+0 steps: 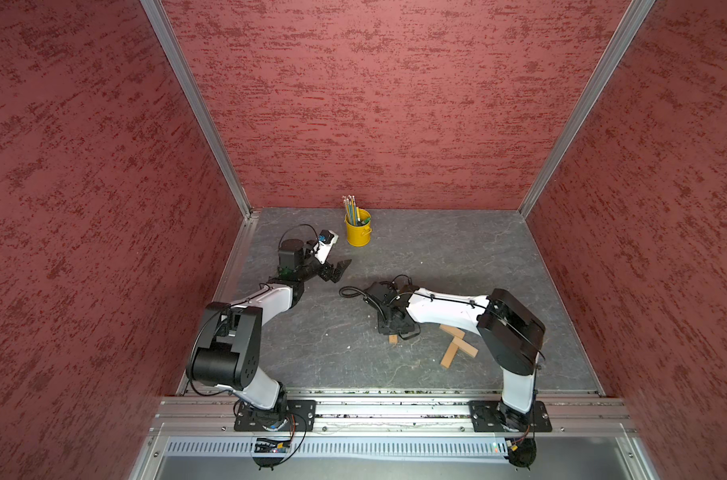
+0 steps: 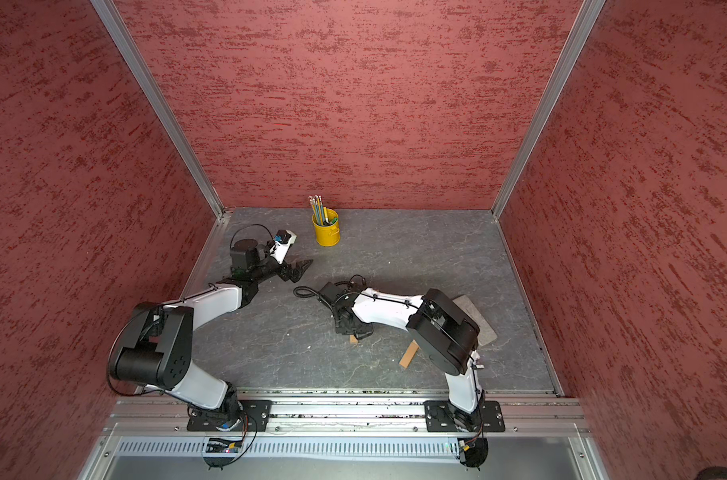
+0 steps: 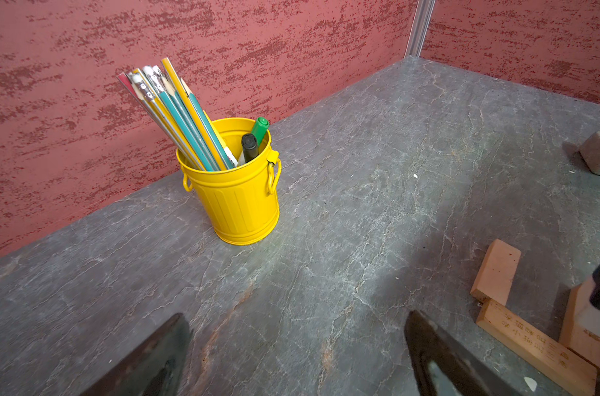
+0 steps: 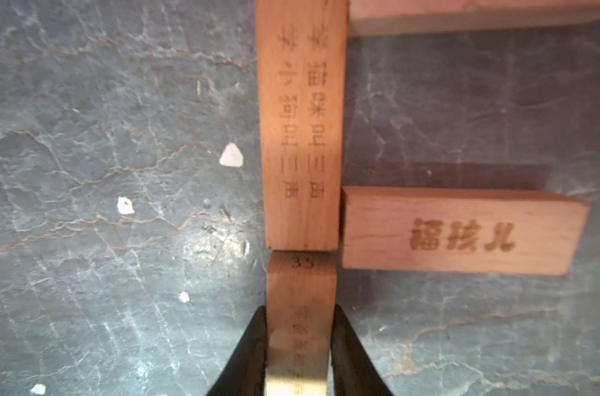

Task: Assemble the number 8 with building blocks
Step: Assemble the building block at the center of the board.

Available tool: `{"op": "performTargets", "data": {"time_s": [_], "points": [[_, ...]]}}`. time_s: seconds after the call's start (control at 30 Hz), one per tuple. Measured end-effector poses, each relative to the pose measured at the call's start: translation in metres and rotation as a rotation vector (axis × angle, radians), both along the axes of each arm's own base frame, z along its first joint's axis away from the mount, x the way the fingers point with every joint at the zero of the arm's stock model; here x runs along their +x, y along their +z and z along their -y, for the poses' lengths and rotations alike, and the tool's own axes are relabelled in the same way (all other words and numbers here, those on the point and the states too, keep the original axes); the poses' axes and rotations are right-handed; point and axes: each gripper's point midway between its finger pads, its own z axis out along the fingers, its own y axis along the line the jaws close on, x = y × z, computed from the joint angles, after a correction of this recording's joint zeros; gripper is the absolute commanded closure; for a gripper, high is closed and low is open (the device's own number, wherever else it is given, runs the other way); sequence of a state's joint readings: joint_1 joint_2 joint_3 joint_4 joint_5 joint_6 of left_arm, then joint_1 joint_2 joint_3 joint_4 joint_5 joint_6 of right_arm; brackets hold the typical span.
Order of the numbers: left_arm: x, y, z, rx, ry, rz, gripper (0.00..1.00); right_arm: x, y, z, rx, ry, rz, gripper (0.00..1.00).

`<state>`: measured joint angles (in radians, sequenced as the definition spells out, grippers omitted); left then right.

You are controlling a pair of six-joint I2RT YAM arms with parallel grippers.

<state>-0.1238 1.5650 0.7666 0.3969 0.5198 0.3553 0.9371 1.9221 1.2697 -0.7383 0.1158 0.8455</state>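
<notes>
My right gripper (image 4: pixel 300 313) is shut on a tan building block (image 4: pixel 300 281), low over the table. That block's end meets the end of a long printed block (image 4: pixel 302 120) in one line. A marked block (image 4: pixel 459 233) lies at a right angle beside their joint, and another (image 4: pixel 463 17) lies across the far end. These laid bars of the number 8 sit under my right wrist (image 1: pixel 395 320), mostly hidden in both top views. Three loose blocks (image 1: pixel 457 347) lie crossed by the right arm. My left gripper (image 1: pixel 339 268) hovers open and empty, its fingers (image 3: pixel 175 343) wide apart.
A yellow bucket (image 1: pixel 357 230) of pencils and markers stands near the back wall, just beyond my left gripper. A grey pad (image 2: pixel 478 320) lies behind the right arm. Small white chips (image 4: pixel 230 156) dot the grey table. Red walls close in three sides.
</notes>
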Motion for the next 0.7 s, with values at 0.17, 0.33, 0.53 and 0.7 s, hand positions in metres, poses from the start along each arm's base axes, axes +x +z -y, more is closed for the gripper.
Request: {"op": "performTargets", "data": {"time_s": [0.17,0.33,0.53,0.7], "points": [[0.000,0.000,0.000,0.000,0.000,0.000,0.00,0.001,0.000,0.000,-0.001,0.006,0.001,0.57],[0.000,0.000,0.000,-0.001,-0.001,0.000,0.01,0.001,0.000,-0.001,0.002,0.008,0.004,0.32],[0.000,0.000,0.000,-0.001,-0.001,-0.001,0.01,0.002,0.004,-0.001,0.038,0.015,0.037,0.01],[-0.002,0.001,0.001,0.015,-0.006,0.004,0.00,-0.010,0.036,0.017,0.124,0.067,0.136,0.01]]}}
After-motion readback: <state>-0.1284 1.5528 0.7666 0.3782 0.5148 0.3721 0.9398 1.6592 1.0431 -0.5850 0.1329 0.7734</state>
